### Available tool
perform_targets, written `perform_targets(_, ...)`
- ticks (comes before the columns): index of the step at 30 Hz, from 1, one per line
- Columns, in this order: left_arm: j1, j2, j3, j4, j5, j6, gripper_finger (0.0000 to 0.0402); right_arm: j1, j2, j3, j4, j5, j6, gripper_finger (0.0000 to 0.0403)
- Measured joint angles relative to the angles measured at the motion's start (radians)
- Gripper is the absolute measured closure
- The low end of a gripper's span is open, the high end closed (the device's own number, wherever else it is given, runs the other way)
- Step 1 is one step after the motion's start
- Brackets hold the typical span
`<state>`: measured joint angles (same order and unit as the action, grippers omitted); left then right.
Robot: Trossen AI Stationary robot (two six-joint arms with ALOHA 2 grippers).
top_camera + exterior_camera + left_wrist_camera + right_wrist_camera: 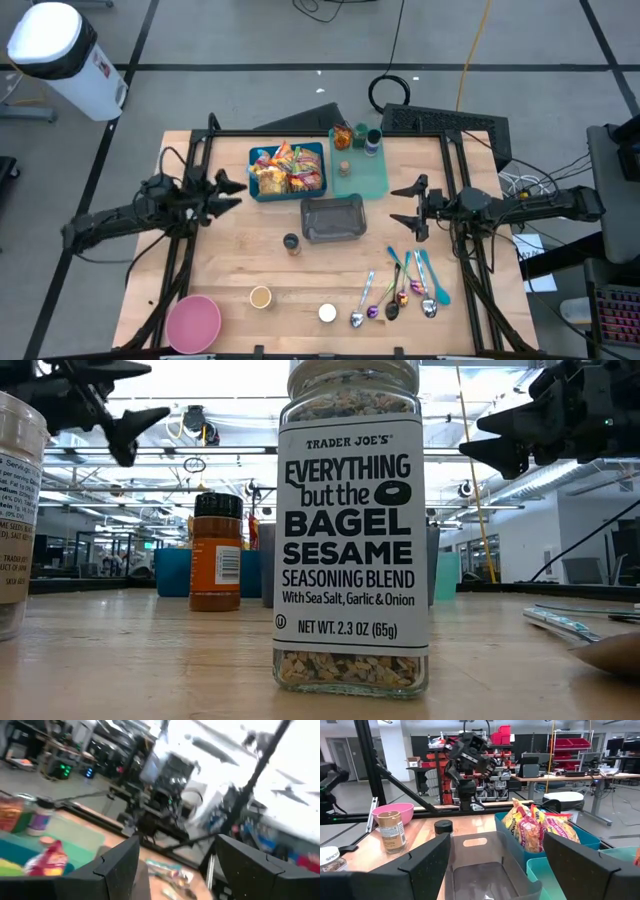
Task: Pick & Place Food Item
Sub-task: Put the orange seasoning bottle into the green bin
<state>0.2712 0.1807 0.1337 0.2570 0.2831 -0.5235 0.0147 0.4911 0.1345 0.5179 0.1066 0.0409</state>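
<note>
Colourful snack packets (288, 168) lie heaped in a blue bin (254, 180) at the table's far middle; the right wrist view shows the packets (540, 831) too. An empty grey bin (333, 218) stands just nearer than the blue one. My left gripper (232, 190) hovers open above the table, left of the blue bin, pointing right. My right gripper (405, 205) hovers open to the right of the grey bin (485, 870), pointing left. Neither holds anything.
A teal tray (372, 180) with small jars sits right of the blue bin. Spice jars (291, 243) (260, 297) (327, 313), a pink bowl (193, 322) and several spoons (400, 292) occupy the near half. A seasoning jar (350, 530) stands close in the low view.
</note>
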Motion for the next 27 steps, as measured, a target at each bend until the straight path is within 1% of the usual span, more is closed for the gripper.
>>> perform_targets(5,-0.178,0.236,0.009,0.173,-0.097,0.189,0.0131,0.000,0.011,0.000,0.001,0.002,0.000,0.0094)
perform_targets(7,-0.239,0.339,0.027,0.217,-0.151,0.245,0.0131,0.000,0.017,0.000,0.001,0.002,0.000,0.0094)
perform_targets(9,-0.287,0.429,0.049,0.236,-0.206,0.275,0.0131,0.000,0.024,0.000,0.001,0.002,0.000,0.0094)
perform_targets(11,-0.321,0.505,0.073,0.245,-0.237,0.306,0.0131,0.000,0.030,0.000,0.001,0.002,0.000,0.0094)
perform_targets(16,-0.403,0.692,0.125,0.246,-0.267,0.371,0.0131,0.000,0.043,0.000,0.001,0.001,0.000,0.0094)
perform_targets(19,-0.445,0.795,0.151,0.245,-0.293,0.356,0.0131,0.000,0.048,0.000,0.000,0.002,0.000,0.0094)
perform_targets(21,-0.468,0.851,0.155,0.219,-0.293,0.316,0.0131,0.000,0.049,0.000,0.001,0.002,0.000,0.0094)
perform_targets(25,-0.503,0.916,0.155,0.079,-0.285,0.169,0.0131,0.000,0.049,0.000,0.001,0.000,-0.001,0.0094)
perform_targets(27,-0.521,0.939,0.155,0.007,-0.299,0.082,0.0131,0.000,0.049,0.000,0.001,0.000,0.000,0.0094)
